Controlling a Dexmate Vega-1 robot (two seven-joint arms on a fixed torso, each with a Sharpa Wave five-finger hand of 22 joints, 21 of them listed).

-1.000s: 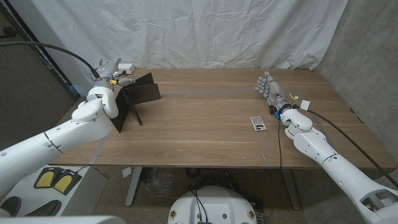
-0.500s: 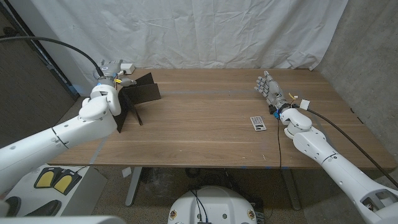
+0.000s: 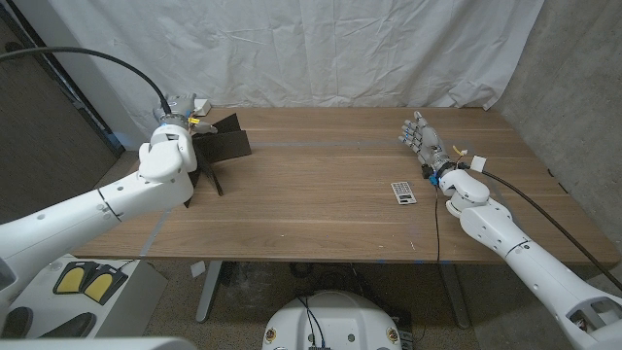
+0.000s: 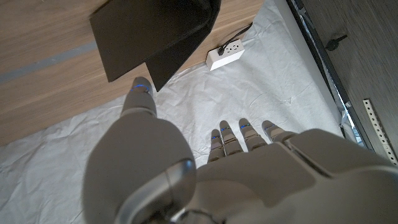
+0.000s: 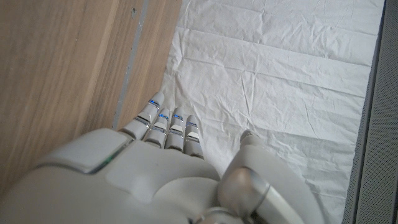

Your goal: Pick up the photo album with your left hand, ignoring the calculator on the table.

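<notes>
While the dark photo album [image 3: 219,146] stands propped open at the table's [image 3: 321,194] far left corner, we find our left hand [image 3: 180,112] empty, fingers spread, just beside it; our right hand [image 3: 423,141] stands open, empty, near the calculator [image 3: 403,192].

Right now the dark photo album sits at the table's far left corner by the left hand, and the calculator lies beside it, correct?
Not quite. The head view shows the calculator far from the photo album, near the right hand. The album is at the far left, by the left hand.

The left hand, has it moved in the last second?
Yes. The left hand has shifted toward the table's far edge, beside the photo album, which stayed put.
</notes>
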